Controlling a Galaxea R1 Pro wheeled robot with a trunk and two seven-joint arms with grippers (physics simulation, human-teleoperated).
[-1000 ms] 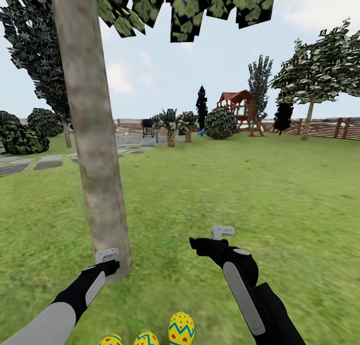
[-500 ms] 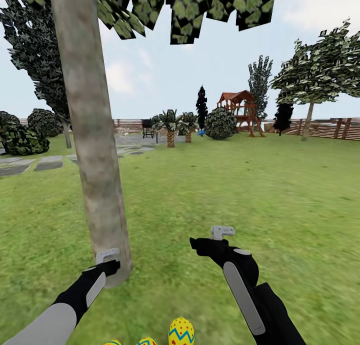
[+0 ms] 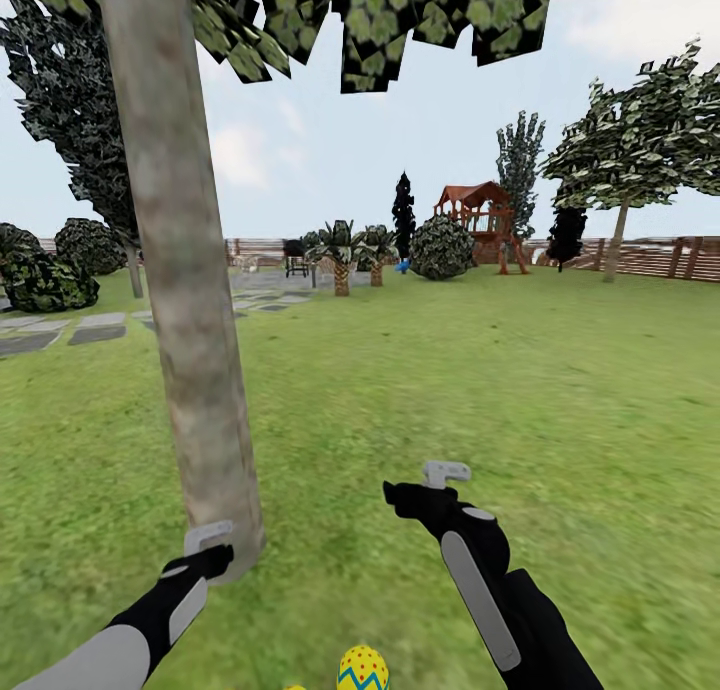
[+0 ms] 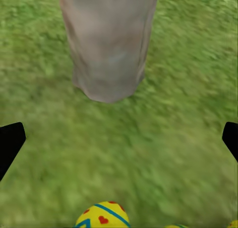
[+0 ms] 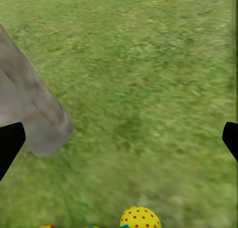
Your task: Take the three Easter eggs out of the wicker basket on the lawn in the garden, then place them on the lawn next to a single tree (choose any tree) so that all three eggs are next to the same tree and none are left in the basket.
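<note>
eggs (image 3: 363, 667) are seen on the lawn (image 3: 500, 390) beside the tree (image 3: 190, 300). smooth and round, likely slippery; best gripped across the middle. both tools, left (image 4: 119, 139) and right (image 5: 119, 139), are spread wide, empty.

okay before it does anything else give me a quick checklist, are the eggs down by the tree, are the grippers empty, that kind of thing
1. Eggs on the lawn near the tree: ok; one egg lies on the grass short of the trunk.
2. All three eggs down: cannot tell; the left wrist view shows one egg and slivers at its edge.
3. Left gripper empty: ok, fingers apart.
4. Right gripper empty: ok, open.
5. Basket emptied: cannot tell.
</note>
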